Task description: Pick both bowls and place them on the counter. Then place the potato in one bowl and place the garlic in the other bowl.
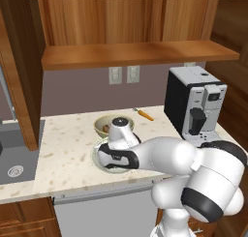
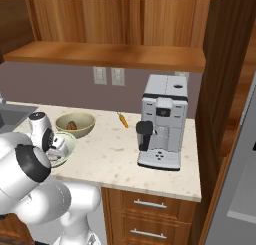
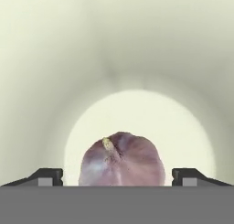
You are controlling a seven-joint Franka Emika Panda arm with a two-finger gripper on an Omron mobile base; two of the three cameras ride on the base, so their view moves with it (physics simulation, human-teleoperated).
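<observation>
My gripper [image 3: 118, 176] points down into the pale cream bowl [image 3: 137, 58], its fingers spread wide and open. The pinkish garlic [image 3: 122, 159] lies on the bowl's floor between the tips, with a gap on each side. On the speckled counter [image 1: 68, 139] the cream bowl [image 1: 97, 156] sits near the front edge, mostly hidden under my hand. Just behind it stands the tan-olive bowl [image 1: 109, 125] with the brown potato [image 1: 105, 129] inside. From the right, the potato [image 2: 72, 125] shows in the tan-olive bowl [image 2: 75, 124], with the cream bowl [image 2: 70, 144] in front.
A thin orange carrot [image 1: 144, 114] lies near the back wall. A coffee machine [image 1: 193, 105] stands at the counter's right. The sink [image 1: 14, 158] is at the left. A wooden shelf [image 1: 135, 54] hangs above.
</observation>
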